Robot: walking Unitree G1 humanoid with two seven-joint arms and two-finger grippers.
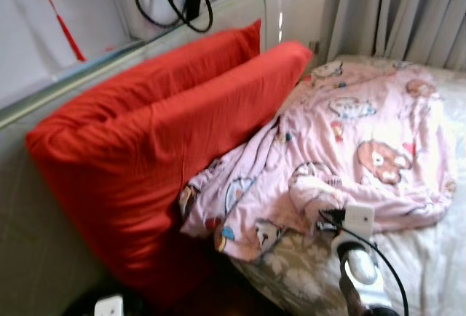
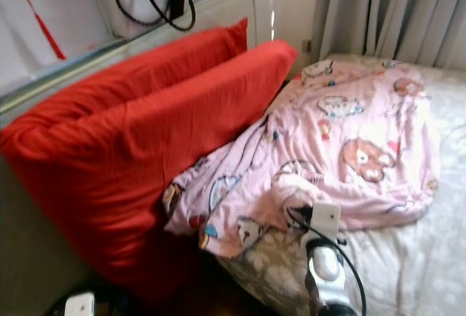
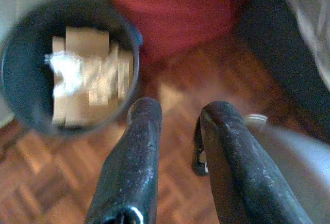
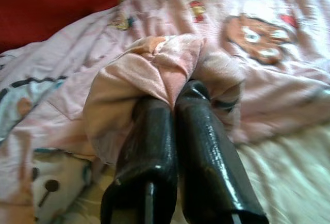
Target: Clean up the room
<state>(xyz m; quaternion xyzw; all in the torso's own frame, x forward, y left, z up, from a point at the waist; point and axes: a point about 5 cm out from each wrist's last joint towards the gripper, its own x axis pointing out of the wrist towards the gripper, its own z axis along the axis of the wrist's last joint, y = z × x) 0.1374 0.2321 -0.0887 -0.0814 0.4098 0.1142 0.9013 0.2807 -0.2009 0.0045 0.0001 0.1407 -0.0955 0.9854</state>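
Gripping: right gripper [image 4: 172, 97] clenched on pink cartoon-print blanket [image 1: 349, 141].
Left gripper [image 3: 178, 115]: fingers parted above parquet floor [image 3: 170, 182], near dark bin [image 3: 31, 105].
Beside: red pillows [image 1: 153, 141].

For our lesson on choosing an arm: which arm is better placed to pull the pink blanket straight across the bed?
Right. The right gripper is already shut on a fold of the pink blanket on the bed. The left gripper hangs open over the wooden floor beside a bin.
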